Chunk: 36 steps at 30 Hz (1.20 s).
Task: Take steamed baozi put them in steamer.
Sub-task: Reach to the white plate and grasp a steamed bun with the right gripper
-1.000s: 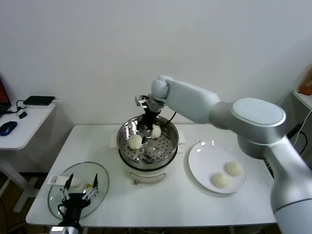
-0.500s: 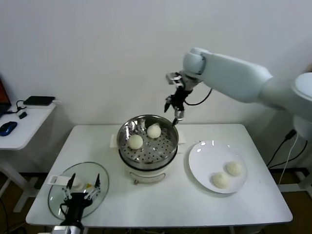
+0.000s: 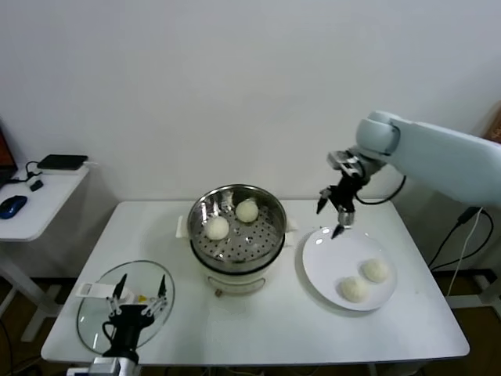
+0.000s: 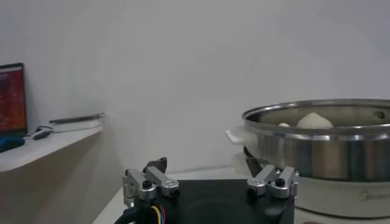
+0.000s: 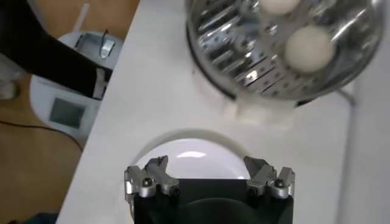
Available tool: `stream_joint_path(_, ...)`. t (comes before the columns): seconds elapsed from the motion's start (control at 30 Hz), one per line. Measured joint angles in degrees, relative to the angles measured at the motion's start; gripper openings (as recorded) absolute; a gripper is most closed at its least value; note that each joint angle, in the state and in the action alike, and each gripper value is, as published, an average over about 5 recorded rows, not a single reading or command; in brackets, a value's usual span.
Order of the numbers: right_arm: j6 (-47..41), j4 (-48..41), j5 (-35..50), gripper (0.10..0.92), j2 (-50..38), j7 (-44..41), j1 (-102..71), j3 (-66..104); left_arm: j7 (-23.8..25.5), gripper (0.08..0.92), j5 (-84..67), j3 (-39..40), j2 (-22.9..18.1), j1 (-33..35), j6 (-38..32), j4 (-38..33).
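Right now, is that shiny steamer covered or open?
Open. The steamer has no lid on; two baozi show inside, and the glass lid lies on the table.

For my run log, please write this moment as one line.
right gripper: open, empty, above plate | steamer: two baozi | plate: two baozi | left gripper: open, over lid

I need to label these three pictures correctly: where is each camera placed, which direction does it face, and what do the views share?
Head view: high on the robot, facing forward and down at the white table; right arm and open right gripper above the flat white plate.
Left wrist view: low by the table, facing sideways at the shiny steel steamer basket; open left gripper in front.
Right wrist view: above, facing down; own gripper shows.
All three share the steamer with two round off-white buns.
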Motion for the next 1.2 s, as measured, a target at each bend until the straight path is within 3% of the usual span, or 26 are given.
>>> stream_joint_path(0.43, 1.0, 0.42, -8.61, 0.823, -4.1, 1.9, -10.21, 4.39, -0.05, 0.823, 0.06, -0.1, 0.05, 0.01, -0.08, 0.4)
stream_joint_path(1.2, 2.59, -4.32, -15.89, 0.823, -1.24, 3.35, -18.63, 8.2, -0.03, 0.823, -1.25, -0.63, 0.2, 0.35, -0.07, 1.38)
